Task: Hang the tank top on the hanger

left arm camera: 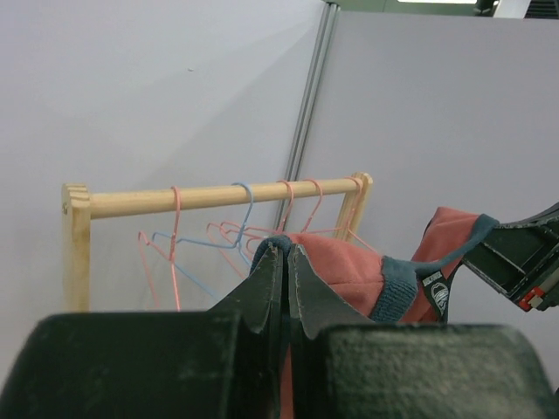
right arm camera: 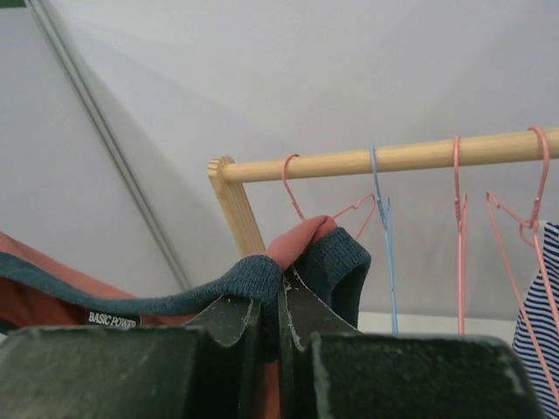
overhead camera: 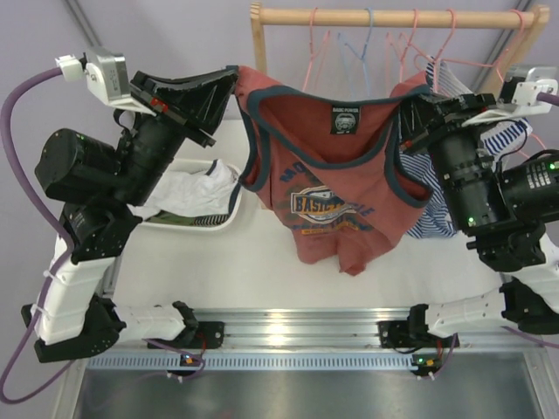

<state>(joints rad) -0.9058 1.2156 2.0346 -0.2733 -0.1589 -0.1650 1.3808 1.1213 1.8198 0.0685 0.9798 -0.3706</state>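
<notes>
Currently the tank top [overhead camera: 336,166] hangs spread in the air between both arms, in front of the wooden rail [overhead camera: 384,16] that carries the pink hangers [right arm camera: 458,209], its hem drooping toward the table [overhead camera: 262,271]. The left gripper [overhead camera: 232,77] is clamped on one shoulder strap, fingers pressed together on the navy trim; the right gripper [overhead camera: 408,106] is clamped likewise on the other strap
</notes>
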